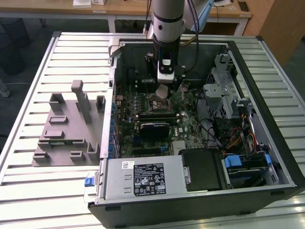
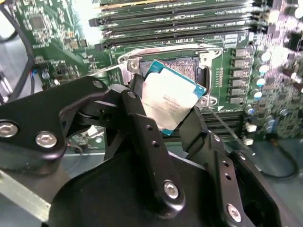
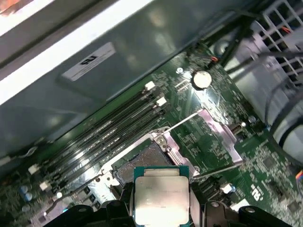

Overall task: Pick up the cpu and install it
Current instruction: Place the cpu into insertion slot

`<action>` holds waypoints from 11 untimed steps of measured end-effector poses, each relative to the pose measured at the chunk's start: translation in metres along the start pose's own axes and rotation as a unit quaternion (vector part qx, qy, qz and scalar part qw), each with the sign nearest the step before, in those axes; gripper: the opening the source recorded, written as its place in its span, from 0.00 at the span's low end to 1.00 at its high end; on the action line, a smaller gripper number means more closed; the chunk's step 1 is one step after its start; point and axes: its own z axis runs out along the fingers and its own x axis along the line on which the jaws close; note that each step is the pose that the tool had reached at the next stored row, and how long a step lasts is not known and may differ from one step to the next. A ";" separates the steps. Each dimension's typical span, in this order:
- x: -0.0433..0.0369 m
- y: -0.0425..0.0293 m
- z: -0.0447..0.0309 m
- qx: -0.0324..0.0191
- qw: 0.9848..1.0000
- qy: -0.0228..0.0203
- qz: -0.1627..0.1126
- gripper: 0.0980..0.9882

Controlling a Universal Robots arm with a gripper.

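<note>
The cpu (image 2: 168,100) is a small flat square chip with a shiny silver top and a thin teal rim. My gripper (image 2: 165,108) is shut on it, one black finger (image 2: 142,125) on each side. The chip hangs tilted just above the open socket (image 2: 177,66) on the green motherboard, not seated in it. In the first wrist view the cpu (image 3: 160,193) sits at the near edge of the socket (image 3: 144,163), whose metal load plate (image 3: 215,132) is swung open. In the exterior view my gripper (image 1: 164,89) reaches down into the open computer case (image 1: 267,114) over the socket (image 1: 159,103).
Memory slots (image 2: 180,19) run along one side of the socket. A drive cage (image 1: 224,88) and cables stand at the exterior view's right. The power supply (image 1: 143,176) lies at the case's front. A grey slotted tray (image 1: 66,129) sits on the ribbed table beside the case.
</note>
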 end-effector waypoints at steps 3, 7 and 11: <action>0.0000 0.0000 0.0001 0.001 1.000 -0.001 0.027 0.50; 0.0000 0.0000 0.0003 0.002 0.998 -0.003 0.062 0.50; 0.0000 0.0000 0.0005 0.003 0.995 -0.004 0.097 0.50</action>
